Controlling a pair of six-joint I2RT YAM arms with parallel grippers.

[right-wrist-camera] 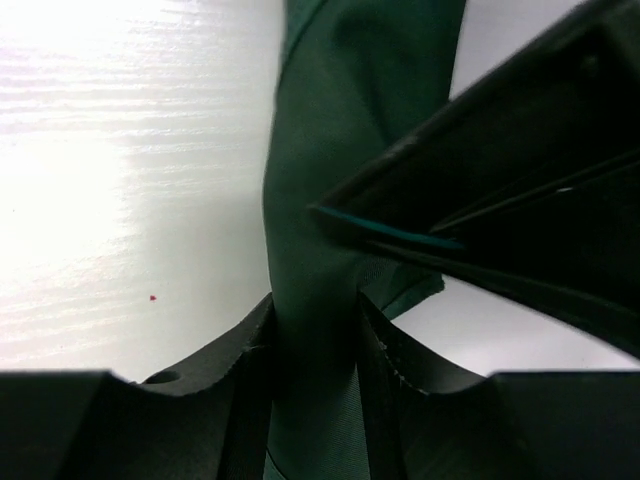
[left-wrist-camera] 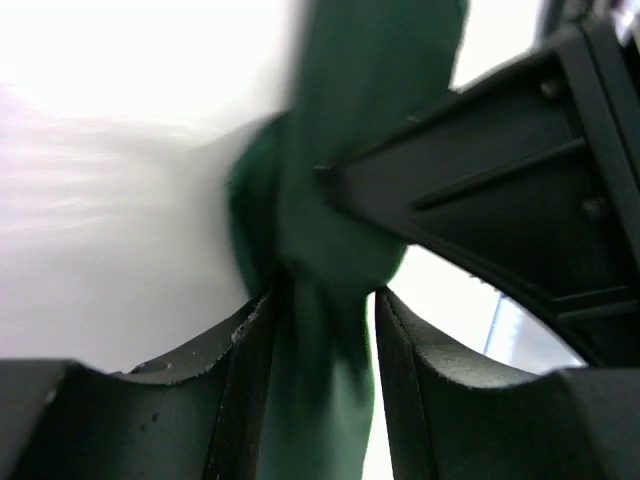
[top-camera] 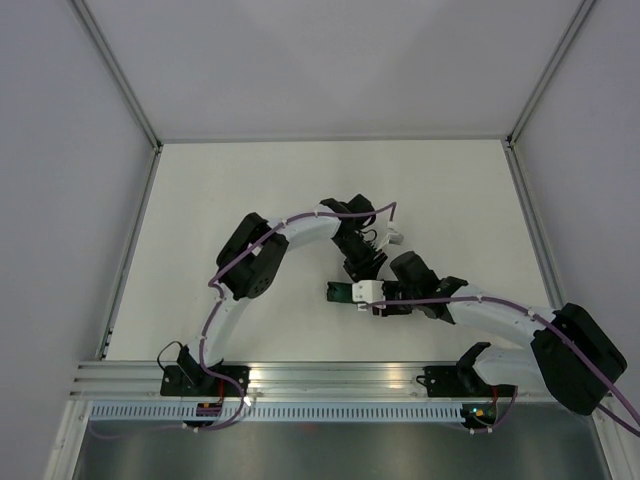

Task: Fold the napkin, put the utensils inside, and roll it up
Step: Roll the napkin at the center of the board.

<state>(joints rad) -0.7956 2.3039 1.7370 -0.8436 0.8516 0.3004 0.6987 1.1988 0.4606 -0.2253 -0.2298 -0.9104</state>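
The napkin (top-camera: 340,291) is a narrow dark green bundle in the middle of the table, mostly covered by both grippers. In the left wrist view the napkin (left-wrist-camera: 340,180) runs up between the fingers of my left gripper (left-wrist-camera: 325,300). That gripper is open: the cloth lies against the left finger (left-wrist-camera: 245,340), and a bright gap separates it from the right finger (left-wrist-camera: 405,340). My right gripper (right-wrist-camera: 315,310) is still closing on the napkin (right-wrist-camera: 320,200), with the cloth between its pads. The utensils are hidden. From above, the left gripper (top-camera: 362,268) and the right gripper (top-camera: 374,298) meet over the bundle.
The white table (top-camera: 240,200) is walled by grey panels at the back and on both sides. An aluminium rail (top-camera: 330,375) with both arm bases runs along the near edge. Purple cables trail along both arms. The other arm's black body (right-wrist-camera: 520,200) crowds each wrist view.
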